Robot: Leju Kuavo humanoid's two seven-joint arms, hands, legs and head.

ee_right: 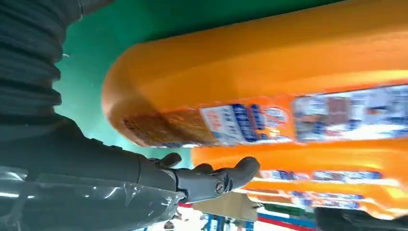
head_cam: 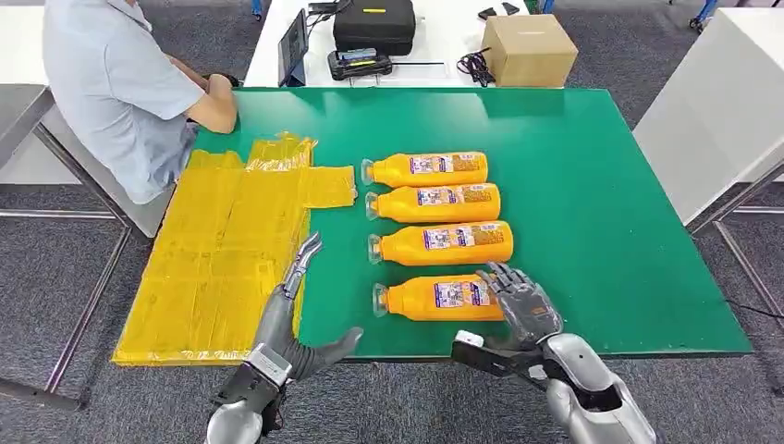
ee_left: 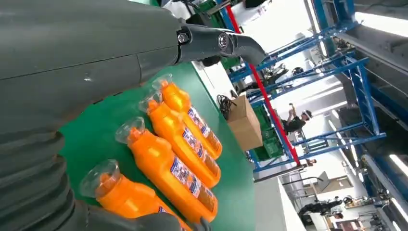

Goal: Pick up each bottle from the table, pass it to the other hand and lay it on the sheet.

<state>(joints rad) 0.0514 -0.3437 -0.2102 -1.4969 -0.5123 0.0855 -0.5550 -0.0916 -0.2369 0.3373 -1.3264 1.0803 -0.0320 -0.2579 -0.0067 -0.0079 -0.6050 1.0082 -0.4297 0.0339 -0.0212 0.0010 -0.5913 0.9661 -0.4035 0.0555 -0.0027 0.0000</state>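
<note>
Orange bottles, four in a column on the green desk (head_cam: 601,185), all lying on their sides with clear caps toward the yellow sheet (head_cam: 222,250); nearest bottle (head_cam: 439,299), second bottle (head_cam: 442,244), third bottle (head_cam: 434,203) and farthest bottle (head_cam: 427,169) each a little apart from its neighbour. Sheet spread flat over the desk's left part, just beside the caps, its near corner hanging past the front edge.

Right hand (head_cam: 523,301) over the base end of the nearest bottle, fingers spread around that end; from the right wrist view, bottle base close against the palm with the thumb (ee_right: 216,179) on its near side, fingers not closed on it, so taken as released and not yet grasping. Nearest bottle lying on the desk, not lifted.

Left hand (head_cam: 294,305) raised above the front edge between sheet and bottles, fingers straight and apart, thumb out to the side, holding nothing; released.

Seated at the far left corner of the desk: person (head_cam: 120,83) in a light blue shirt, forearm resting on the desk's edge. Behind, on a white table: cardboard box (head_cam: 529,48), black case (head_cam: 374,23) and a tablet (head_cam: 294,46)
</note>
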